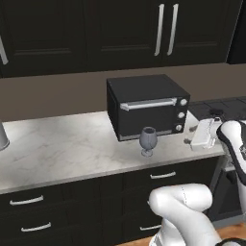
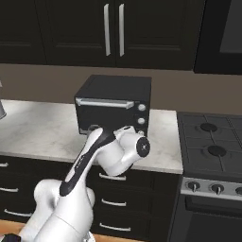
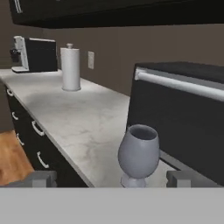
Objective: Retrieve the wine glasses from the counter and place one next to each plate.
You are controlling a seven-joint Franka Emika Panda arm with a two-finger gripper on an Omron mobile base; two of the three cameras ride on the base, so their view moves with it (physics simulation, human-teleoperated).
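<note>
Your hand (image 3: pixel 107 178) is wide open, with nothing in it, the fingers still short of the wine glass (image 3: pixel 138 155). The glass stands upright on the counter (image 3: pixel 83 118), just before the black oven (image 3: pixel 183 122).

I count one translucent grey-blue stemmed wine glass (image 1: pixel 148 140) standing on the one long pale marble bench (image 1: pixel 62 144) in front of me. Behind it sits one black toaster oven (image 1: pixel 146 105) with one silver handle bar and three round knobs down its right side. Along my hand's line of sight I see one white paper towel roll (image 3: pixel 70 68) and one black and silver coffee machine (image 3: pixel 33 54), both further down the bench. To the right there is one black stove (image 2: pixel 212 142); two burners and three front knobs are visible. The upper black cabinets carry two long silver handles (image 2: pixel 114 29) side by side.
</note>
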